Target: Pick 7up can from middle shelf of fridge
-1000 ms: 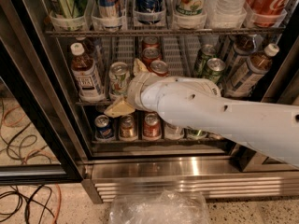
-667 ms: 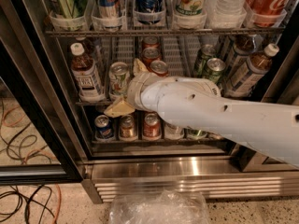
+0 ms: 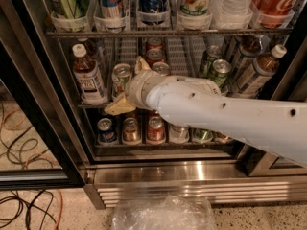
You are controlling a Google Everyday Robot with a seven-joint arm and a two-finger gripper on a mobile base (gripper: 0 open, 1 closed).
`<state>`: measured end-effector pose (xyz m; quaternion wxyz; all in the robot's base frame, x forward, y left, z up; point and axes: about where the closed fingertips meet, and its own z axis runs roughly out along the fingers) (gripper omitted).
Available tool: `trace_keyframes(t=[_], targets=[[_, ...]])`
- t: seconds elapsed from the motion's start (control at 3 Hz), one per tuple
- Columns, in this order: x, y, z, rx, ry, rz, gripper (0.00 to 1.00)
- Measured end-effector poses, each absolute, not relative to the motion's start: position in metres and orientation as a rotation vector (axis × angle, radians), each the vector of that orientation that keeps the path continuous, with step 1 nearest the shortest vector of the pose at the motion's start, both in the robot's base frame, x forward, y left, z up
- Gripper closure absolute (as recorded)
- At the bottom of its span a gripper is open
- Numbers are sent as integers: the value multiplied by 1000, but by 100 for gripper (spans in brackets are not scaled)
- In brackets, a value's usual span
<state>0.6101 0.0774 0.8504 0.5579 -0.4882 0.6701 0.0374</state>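
The 7up can (image 3: 121, 76), whitish-silver with green lettering, stands on the middle shelf (image 3: 187, 56) of the fridge (image 3: 192, 176), left of centre. My gripper (image 3: 130, 85) reaches into that shelf on the white arm (image 3: 230, 116). Its tan fingers are spread: one fingertip (image 3: 141, 63) is above and right of the can, the other (image 3: 119, 107) below it at the shelf's front edge. The can sits between them, and the wrist hides its right side. I cannot tell if the fingers touch it.
A brown tea bottle (image 3: 88, 78) stands just left of the can. Red cans (image 3: 154, 51) are just right of it and green cans (image 3: 218, 71) farther to the right. Short cans (image 3: 129, 128) fill the rack below. The dark door frame (image 3: 33, 109), floor cables (image 3: 19, 210) and a plastic bag (image 3: 163, 214) are nearby.
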Motion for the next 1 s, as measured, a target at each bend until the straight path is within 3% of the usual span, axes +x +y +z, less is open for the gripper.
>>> trace_keyframes(t=[0.67, 1.0], targets=[[616, 104, 849, -1162, 1559, 132, 0], [616, 105, 849, -1162, 1559, 133, 18]])
